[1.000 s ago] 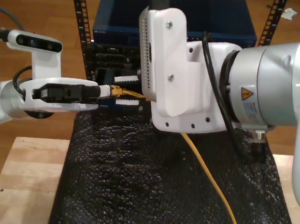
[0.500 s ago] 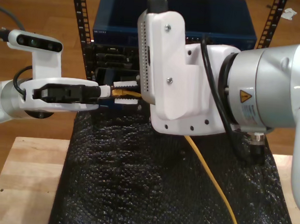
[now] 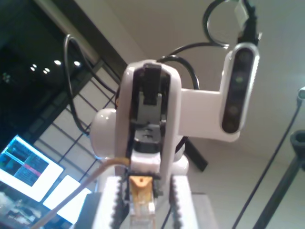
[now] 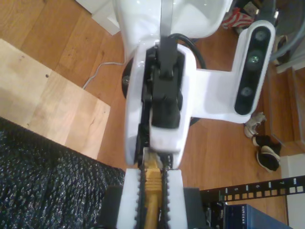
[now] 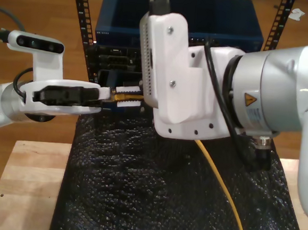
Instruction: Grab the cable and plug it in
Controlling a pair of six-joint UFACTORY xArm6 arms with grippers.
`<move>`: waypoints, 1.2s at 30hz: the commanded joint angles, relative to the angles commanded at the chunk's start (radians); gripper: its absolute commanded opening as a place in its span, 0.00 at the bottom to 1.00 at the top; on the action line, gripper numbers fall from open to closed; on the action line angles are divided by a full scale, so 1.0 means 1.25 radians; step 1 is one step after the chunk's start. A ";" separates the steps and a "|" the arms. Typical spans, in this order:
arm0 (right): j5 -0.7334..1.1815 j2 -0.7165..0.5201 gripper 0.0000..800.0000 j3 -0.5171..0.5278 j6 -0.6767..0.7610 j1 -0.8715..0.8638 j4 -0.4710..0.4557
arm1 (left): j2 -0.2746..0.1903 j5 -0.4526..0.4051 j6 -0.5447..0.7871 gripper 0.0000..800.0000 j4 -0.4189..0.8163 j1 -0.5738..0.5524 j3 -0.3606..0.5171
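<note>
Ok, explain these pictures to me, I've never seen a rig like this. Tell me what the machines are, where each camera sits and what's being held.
These are two white robot arms. Each ends in a two-fingered gripper with a small camera on it. One picture comes from an outside camera looking over a wooden table covered by a black padded sheet, with an equipment rack behind. The other two come from the gripper cameras, each looking along its own fingers at the opposite arm. My first gripper, on the exterior view's left, holds the clear plug of the yellow cable. My second gripper, on the big arm at the exterior view's right, has its fingers either side of the cable just behind the plug. They pinch it.
</note>
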 joint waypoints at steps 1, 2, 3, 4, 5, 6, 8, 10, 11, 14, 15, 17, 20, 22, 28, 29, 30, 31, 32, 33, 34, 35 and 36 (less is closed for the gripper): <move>0.000 0.001 0.00 0.000 0.010 0.000 0.000 | 0.000 0.000 0.000 0.37 0.000 0.000 -0.004; 0.000 0.000 0.00 0.000 0.017 0.000 0.000 | 0.000 0.000 0.000 0.40 0.000 0.000 -0.004; 0.000 0.000 0.00 0.001 0.023 0.000 -0.001 | 0.000 0.000 0.000 0.42 0.000 0.000 -0.004; 0.000 0.000 0.00 0.000 0.026 0.000 -0.001 | 0.000 0.000 0.000 0.44 0.000 0.000 -0.004; 0.000 0.000 0.00 0.000 0.026 0.000 -0.001 | 0.000 0.001 0.000 0.46 0.000 0.000 -0.004; 0.000 0.000 0.00 0.000 0.026 0.000 -0.001 | 0.000 0.001 0.000 0.49 0.000 0.000 -0.004; -0.001 0.000 0.00 0.000 0.026 0.000 -0.001 | 0.000 0.001 0.000 0.58 0.000 0.000 -0.002; -0.001 0.000 0.00 -0.001 0.027 0.000 0.000 | 0.000 0.001 0.000 0.61 0.000 0.000 -0.004; -0.001 0.000 0.00 -0.001 0.027 -0.001 0.000 | 0.000 0.001 0.000 0.64 0.000 0.000 -0.004; -0.001 0.001 0.00 -0.005 0.027 -0.004 0.001 | 0.000 0.001 0.000 0.69 0.000 0.000 -0.004; -0.001 0.001 0.00 -0.006 0.028 -0.006 0.001 | 0.000 0.001 0.000 0.70 0.000 0.000 -0.004; -0.001 0.002 0.00 -0.007 0.044 -0.006 -0.001 | 0.000 0.000 0.000 0.74 0.000 0.000 -0.004; -0.001 0.010 0.00 -0.014 0.069 -0.009 -0.004 | 0.000 -0.001 0.001 0.79 0.000 0.000 -0.004; -0.001 0.021 0.00 -0.018 0.069 -0.016 -0.004 | 0.000 -0.005 0.004 0.83 0.000 0.000 -0.002; 0.005 0.049 0.00 -0.032 0.069 -0.063 -0.004 | -0.002 -0.009 0.005 0.91 0.000 0.001 -0.002; 0.006 0.050 0.00 -0.032 0.069 -0.074 -0.002 | -0.002 -0.009 0.005 0.93 0.000 0.001 -0.004; 0.009 0.052 0.00 -0.031 0.070 -0.086 -0.002 | -0.002 -0.010 0.005 0.94 0.000 0.001 -0.002; 0.011 0.053 0.00 -0.031 0.070 -0.098 -0.002 | -0.002 -0.012 0.005 0.95 -0.001 0.002 -0.004; 0.015 0.052 0.00 -0.029 0.070 -0.112 -0.002 | -0.002 -0.020 0.005 0.97 -0.001 0.002 -0.004; 0.021 0.052 0.00 -0.028 0.071 -0.124 -0.002 | -0.004 -0.029 0.005 0.98 -0.001 0.002 -0.004; 0.031 0.050 0.00 -0.027 0.072 -0.137 -0.002 | -0.004 -0.042 0.005 0.98 -0.001 0.002 -0.004; 0.043 0.049 0.00 -0.027 0.075 -0.150 -0.004 | -0.005 -0.058 0.006 0.98 -0.001 0.002 -0.002; 0.055 0.047 0.00 -0.027 0.076 -0.160 -0.004 | -0.005 -0.072 0.005 0.99 0.000 0.002 -0.004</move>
